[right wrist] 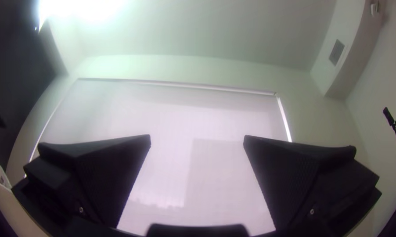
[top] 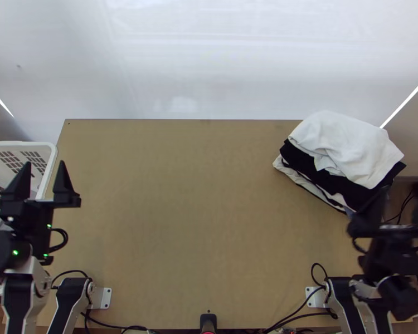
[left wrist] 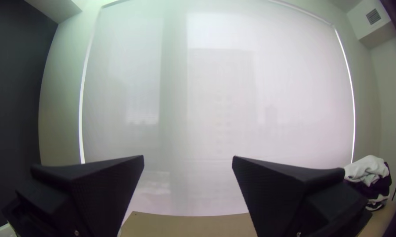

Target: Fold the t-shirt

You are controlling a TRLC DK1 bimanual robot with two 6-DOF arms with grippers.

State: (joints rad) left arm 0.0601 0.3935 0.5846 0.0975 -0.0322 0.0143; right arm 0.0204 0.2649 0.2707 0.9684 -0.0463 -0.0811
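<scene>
The left jaws (top: 45,162) and right jaws (top: 405,189) are spread wide, holding nothing; stacked clothes (top: 343,146) lie near the right jaws.

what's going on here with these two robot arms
Nothing is being handled at this moment. The left end effector is open near the white basket, and the right end effector is also open. On the right side of the table sits a clothes pile, a rumpled white cloth over a black cloth. No folding is under way.
</scene>
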